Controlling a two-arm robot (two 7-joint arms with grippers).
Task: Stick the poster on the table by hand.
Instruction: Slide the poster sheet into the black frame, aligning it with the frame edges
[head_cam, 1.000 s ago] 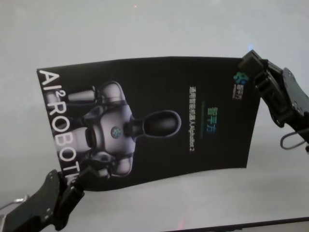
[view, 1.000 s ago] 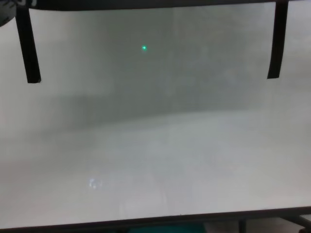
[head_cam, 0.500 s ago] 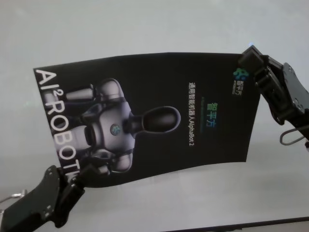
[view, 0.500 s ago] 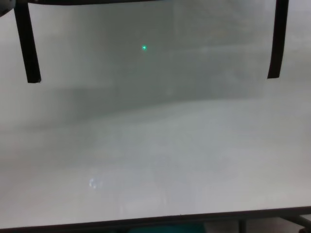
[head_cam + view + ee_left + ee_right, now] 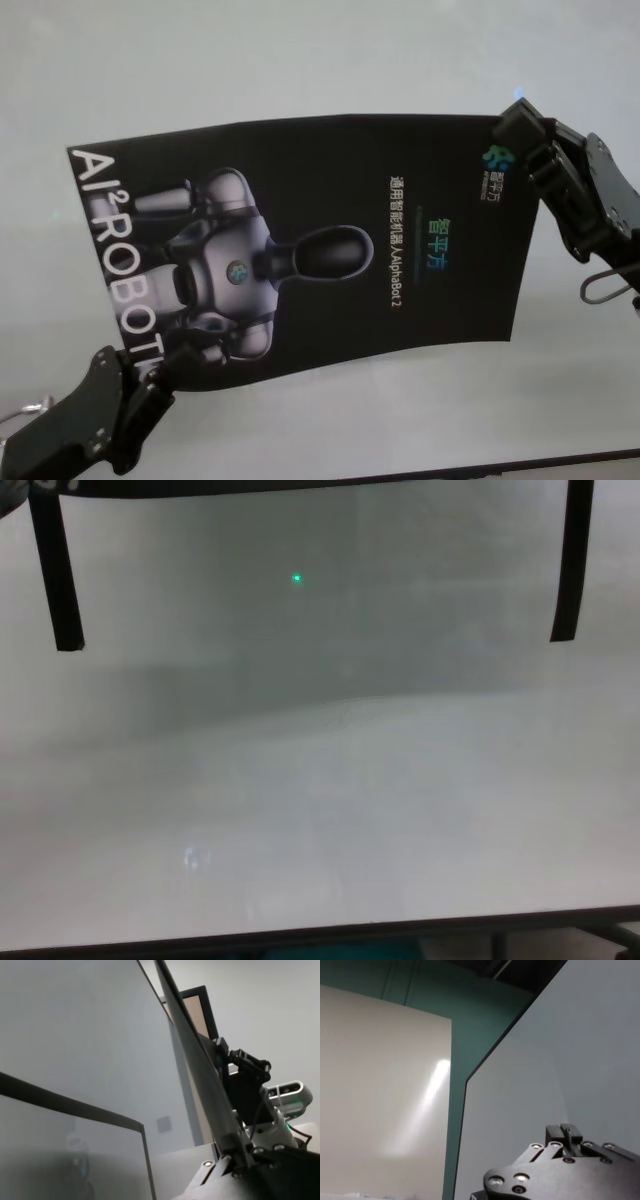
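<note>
Spanning beneath me, the table (image 5: 300, 60) lies bare. Poster (image 5: 330, 250) held above it, slightly bowed. My right tool (image 5: 515, 125) pinches its far corner, my left tool (image 5: 150, 385) the near corner, keeping it taut.

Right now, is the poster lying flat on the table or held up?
Held up: the poster is spread between the left tool and right tool, bowed above the table.

Lab, bare white table (image 5: 320, 810), teal wall (image 5: 485, 1015)
</note>
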